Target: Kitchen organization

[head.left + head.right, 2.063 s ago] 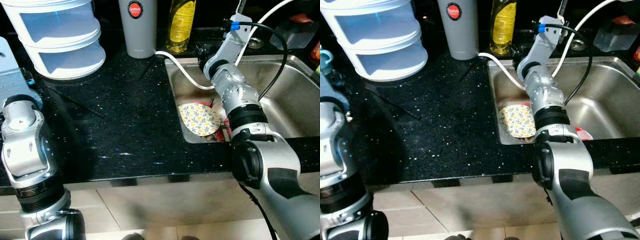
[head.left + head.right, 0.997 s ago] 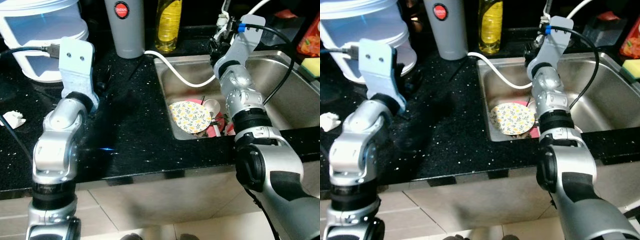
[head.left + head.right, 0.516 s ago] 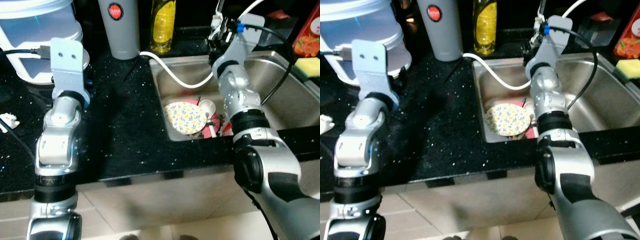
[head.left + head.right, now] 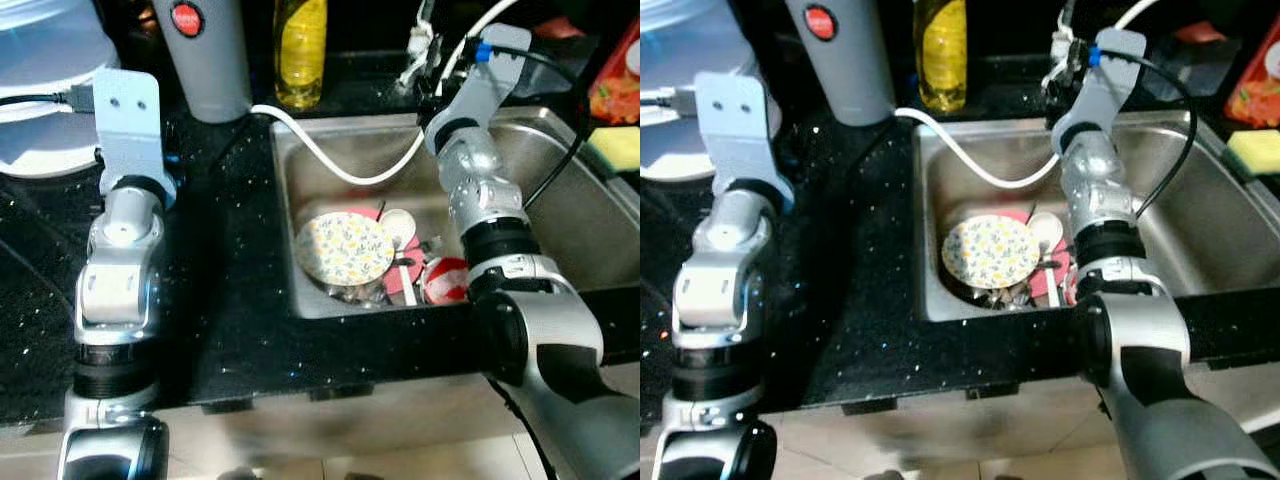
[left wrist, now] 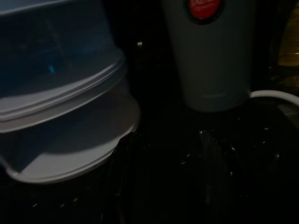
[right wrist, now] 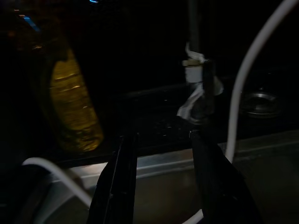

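The right gripper (image 6: 161,135) is raised over the back rim of the steel sink (image 4: 560,215), its two black fingers (image 6: 122,172) parted with nothing between them. Just beyond its fingertips stands the faucet stem (image 6: 195,70), wrapped with a scrap of white tape, and off to the side of the fingers sits the yellow bottle (image 4: 300,50) on the black counter (image 4: 220,270). A white hose (image 4: 330,150) runs from the counter near the grey tumbler (image 4: 205,55) down into the basin, passing below this gripper. Well below and behind the gripper, near the front wall of the sink, lies the flowered plate (image 4: 345,247) on a heap of dishes, with a white spoon (image 4: 400,235) and a red lid (image 4: 445,280) just beside it. The left gripper (image 5: 168,154) reaches forward over the counter, its fingers spread and empty, though the wrist view is dim. Ahead of it, to one side, stands the stacked white and blue container (image 5: 60,102); to the other side, the grey tumbler with its red round label. Farther beyond the right arm, at the sink's far edge, rests a yellow sponge (image 4: 615,148).
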{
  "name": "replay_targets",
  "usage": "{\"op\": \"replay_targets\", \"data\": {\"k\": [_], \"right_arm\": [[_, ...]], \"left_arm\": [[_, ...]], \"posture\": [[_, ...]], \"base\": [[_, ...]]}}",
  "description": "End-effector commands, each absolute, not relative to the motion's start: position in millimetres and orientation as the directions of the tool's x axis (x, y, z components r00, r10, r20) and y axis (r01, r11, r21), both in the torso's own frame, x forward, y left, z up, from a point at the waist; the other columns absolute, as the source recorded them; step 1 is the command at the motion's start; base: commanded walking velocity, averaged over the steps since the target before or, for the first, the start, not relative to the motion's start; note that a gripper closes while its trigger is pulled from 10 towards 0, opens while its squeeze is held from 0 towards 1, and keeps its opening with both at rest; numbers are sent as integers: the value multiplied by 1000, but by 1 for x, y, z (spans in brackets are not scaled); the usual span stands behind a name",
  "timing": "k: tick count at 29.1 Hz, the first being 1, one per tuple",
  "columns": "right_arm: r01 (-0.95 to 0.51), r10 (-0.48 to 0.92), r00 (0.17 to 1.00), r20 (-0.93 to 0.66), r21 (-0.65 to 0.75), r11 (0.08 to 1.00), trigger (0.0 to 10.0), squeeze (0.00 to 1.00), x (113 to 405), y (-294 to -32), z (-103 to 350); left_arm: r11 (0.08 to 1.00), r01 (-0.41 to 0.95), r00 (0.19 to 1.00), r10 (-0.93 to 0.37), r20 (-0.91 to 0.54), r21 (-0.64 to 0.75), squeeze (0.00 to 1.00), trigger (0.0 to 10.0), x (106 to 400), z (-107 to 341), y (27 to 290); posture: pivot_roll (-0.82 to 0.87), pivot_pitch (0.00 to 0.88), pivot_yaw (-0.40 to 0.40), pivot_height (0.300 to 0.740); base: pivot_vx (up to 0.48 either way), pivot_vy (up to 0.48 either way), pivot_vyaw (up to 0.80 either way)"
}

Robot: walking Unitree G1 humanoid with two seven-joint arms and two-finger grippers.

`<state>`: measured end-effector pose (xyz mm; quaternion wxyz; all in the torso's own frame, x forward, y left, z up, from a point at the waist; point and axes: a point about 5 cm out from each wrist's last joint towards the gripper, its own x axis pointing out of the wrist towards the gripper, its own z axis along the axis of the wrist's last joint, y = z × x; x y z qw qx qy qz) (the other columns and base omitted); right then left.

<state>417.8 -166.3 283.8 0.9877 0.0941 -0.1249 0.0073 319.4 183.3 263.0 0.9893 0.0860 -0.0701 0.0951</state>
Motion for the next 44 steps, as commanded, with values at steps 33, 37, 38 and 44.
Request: {"op": "replay_targets", "data": {"k": [33, 37, 38, 44], "right_arm": [[-46, -2, 970, 244, 190, 981, 10000, 0, 418, -165, 283], [-48, 0, 970, 245, 191, 980, 10000, 0, 418, -165, 283], [-48, 0, 970, 245, 191, 980, 10000, 0, 418, -165, 283], [-49, 1, 970, 245, 191, 980, 10000, 0, 418, -164, 283]], "left_arm": [[959, -230, 965, 203, 168, 163, 0, 10000, 319, 264, 186], [960, -233, 964, 208, 164, 154, 0, 10000, 319, 264, 187], [960, -233, 964, 208, 164, 154, 0, 10000, 319, 264, 187], [961, -237, 964, 215, 157, 143, 0, 10000, 319, 263, 189]], "posture": [[55, 25, -12, 740], [56, 24, -12, 740], [56, 24, -12, 740], [55, 24, -12, 740]], "base": [[0, -189, 0], [0, 0, 0], [0, 0, 0], [0, 0, 0]]}}
